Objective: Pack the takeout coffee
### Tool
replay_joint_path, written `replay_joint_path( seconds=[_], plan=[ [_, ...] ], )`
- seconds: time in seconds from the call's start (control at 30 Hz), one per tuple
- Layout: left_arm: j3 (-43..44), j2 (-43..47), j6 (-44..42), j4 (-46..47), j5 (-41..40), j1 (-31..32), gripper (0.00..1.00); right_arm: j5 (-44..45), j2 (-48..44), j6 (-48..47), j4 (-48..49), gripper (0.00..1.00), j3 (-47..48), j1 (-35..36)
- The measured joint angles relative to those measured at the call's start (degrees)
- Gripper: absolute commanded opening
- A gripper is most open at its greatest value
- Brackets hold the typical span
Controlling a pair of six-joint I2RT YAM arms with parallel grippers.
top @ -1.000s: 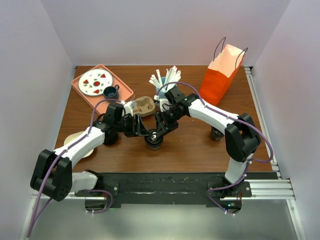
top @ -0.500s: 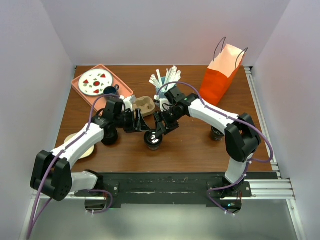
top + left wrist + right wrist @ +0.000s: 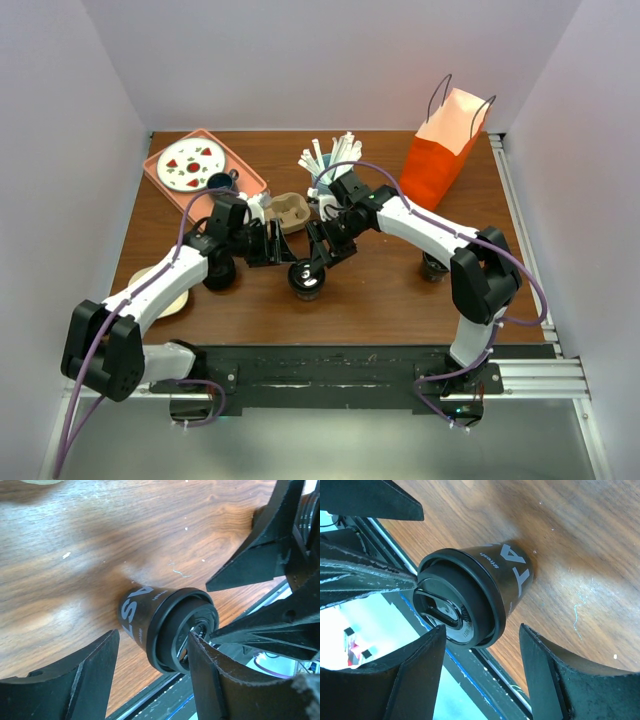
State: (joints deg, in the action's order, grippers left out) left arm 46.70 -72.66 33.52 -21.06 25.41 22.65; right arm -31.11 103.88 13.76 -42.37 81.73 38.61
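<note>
1. A black paper coffee cup (image 3: 307, 279) with a black lid and white lettering stands upright on the brown wooden worktop (image 3: 380, 300), near the middle and toward its near edge.
2. The left pincer (image 3: 281, 245) hangs just up and to the left of the cup. In its wrist view the pincer (image 3: 152, 645) has its fingers (image 3: 85, 680) apart, with the cup (image 3: 167, 627) seen in the gap between them. I see no finger pressing on it.
3. The right pincer (image 3: 320, 255) hangs just above the cup from the other side, close to the left one. Its wrist view shows this pincer (image 3: 482, 630) with fingers (image 3: 545, 680) spread narrower than the cup (image 3: 475, 597), and neither touches it.
4. A brown moulded-pulp cup carrier (image 3: 290, 210) lies just behind the two pincers.
5. An orange paper bag with handles (image 3: 445, 145) stands at the far right of the worktop, well apart from the cup.
6. A salmon-pink tray (image 3: 243, 168) sits at the far left, bearing a white plate with red marks (image 3: 190, 165) and a small dark blue mug (image 3: 220, 182).
7. A holder of white sticks (image 3: 330, 160) stands behind the carrier.
</note>
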Motion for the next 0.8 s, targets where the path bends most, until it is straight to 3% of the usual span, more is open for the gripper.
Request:
replay_joint_path(
  seconds=[0.33,0.67,0.8],
  plan=[
    [0.04,-0.09,-0.22,-0.92,-0.76,0.00,0.59,-2.12,3.19,1.53,1.77,0.61,0.02,0.04],
    [-0.96,-0.11,-0.24,-0.76,-0.72,0.00,0.56,-3.65,3.32,2.82,4.52,0.43,-0.83,0.26],
    [-1.07,-0.11,-0.57,-0.90,-0.74,0.00,0.56,-4.63,2.71,3.15,6.34,0.42,-2.40,0.15]
  ],
)
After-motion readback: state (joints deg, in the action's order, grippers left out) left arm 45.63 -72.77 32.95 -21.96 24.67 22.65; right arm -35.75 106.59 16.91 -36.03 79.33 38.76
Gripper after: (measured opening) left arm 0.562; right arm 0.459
